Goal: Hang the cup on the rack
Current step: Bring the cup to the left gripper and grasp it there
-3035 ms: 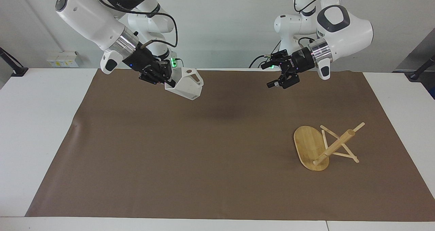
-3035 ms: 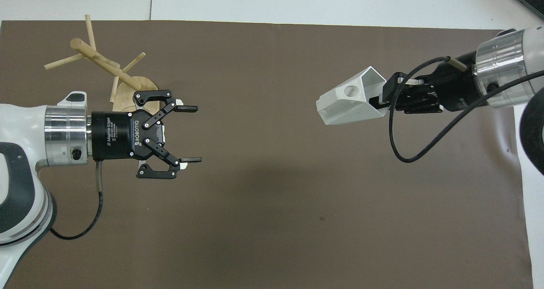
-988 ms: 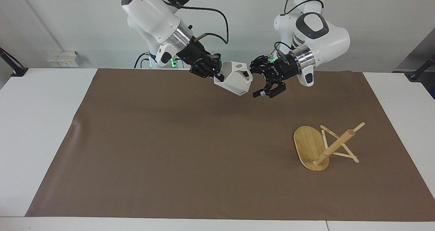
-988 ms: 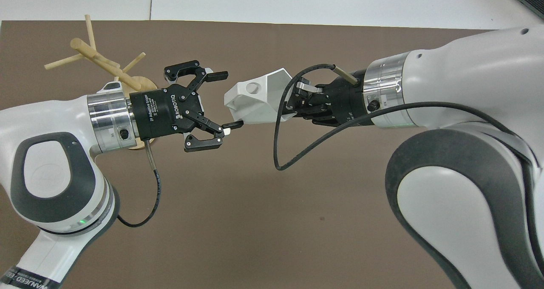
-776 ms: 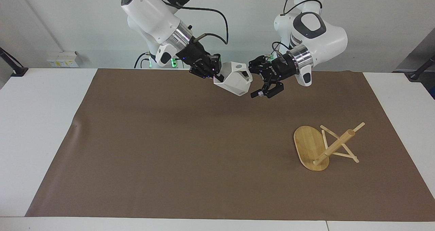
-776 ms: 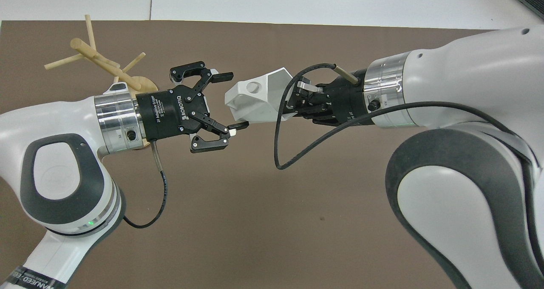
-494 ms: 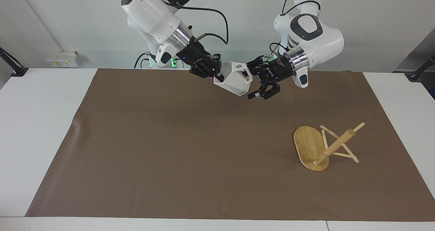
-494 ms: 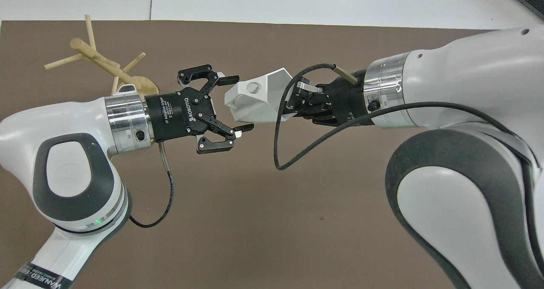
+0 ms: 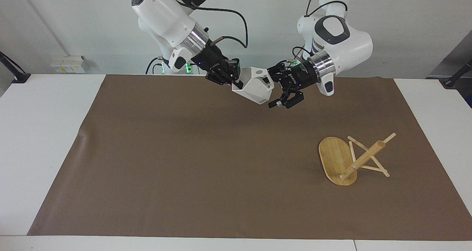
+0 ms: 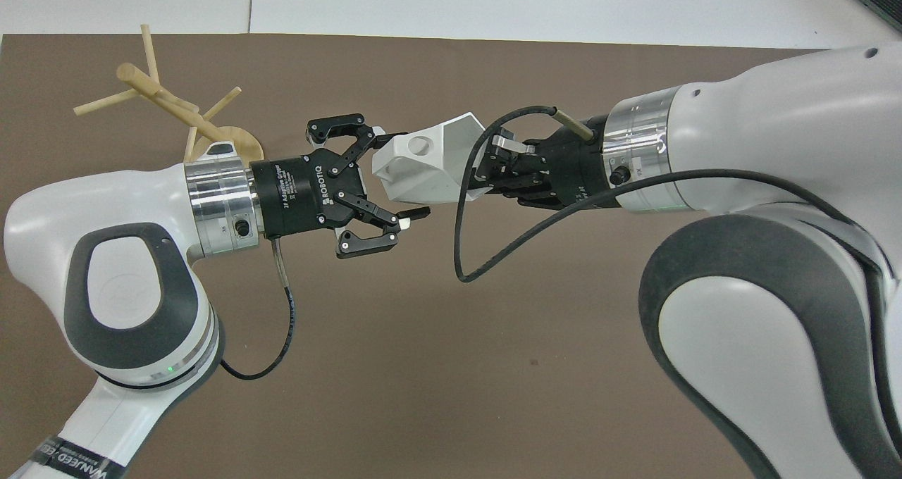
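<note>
We hold the cup (image 10: pixel 428 168) in the air over the robots' end of the brown mat (image 9: pixel 206 169), our right gripper (image 10: pixel 493 172) pinching its rim end with fingers pressed onto the wall. The cup's long axis lies level along the line between our two arms, base and handle pointing toward our left gripper (image 10: pixel 404 176). Its fingers (image 10: pixel 416 213) are spread and straddle that base end; we cannot tell whether they touch it. The rack (image 9: pixel 354 158) stands upright at the left arm's end of the surface, so we judge the handover comes first.
</note>
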Tool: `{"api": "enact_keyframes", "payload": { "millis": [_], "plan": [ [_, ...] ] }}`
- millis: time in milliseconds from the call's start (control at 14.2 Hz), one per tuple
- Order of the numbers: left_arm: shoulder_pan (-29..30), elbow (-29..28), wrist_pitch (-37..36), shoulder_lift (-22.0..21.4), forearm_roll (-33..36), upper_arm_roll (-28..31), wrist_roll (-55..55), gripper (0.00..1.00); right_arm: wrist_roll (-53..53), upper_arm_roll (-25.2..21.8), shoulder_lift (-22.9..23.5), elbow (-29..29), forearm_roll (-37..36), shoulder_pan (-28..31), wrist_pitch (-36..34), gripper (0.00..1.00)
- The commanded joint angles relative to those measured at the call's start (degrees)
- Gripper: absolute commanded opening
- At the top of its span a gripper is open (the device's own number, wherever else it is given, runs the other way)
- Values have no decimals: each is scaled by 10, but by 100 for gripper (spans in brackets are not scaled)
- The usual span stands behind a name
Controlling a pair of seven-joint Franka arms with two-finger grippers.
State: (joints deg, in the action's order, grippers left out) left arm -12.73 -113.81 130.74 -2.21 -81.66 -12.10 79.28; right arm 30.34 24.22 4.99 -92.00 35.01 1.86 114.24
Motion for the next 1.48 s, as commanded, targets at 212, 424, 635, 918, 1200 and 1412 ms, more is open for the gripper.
{"api": "enact_keyframes", "payload": {
  "millis": [212,424,635,918,1200,1412],
  "plan": [
    [-6,5,-4,5,10,1,-8,0,18,4,-17,-18,17,4,13,0],
    [-5,3,-7,3,10,2,-5,0,18,4,-17,-18,17,5,12,12],
    [-2,2,-12,1,10,2,2,0,17,3,-17,-18,16,5,12,53],
    [0,-10,-14,-6,11,3,11,0,8,3,-17,-18,8,5,15,100],
    [3,-40,-14,-27,12,6,27,0,8,3,-17,-18,8,5,14,100],
    [26,-60,-14,-44,13,7,44,0,6,2,-17,-18,6,5,13,100]
  ]
}}
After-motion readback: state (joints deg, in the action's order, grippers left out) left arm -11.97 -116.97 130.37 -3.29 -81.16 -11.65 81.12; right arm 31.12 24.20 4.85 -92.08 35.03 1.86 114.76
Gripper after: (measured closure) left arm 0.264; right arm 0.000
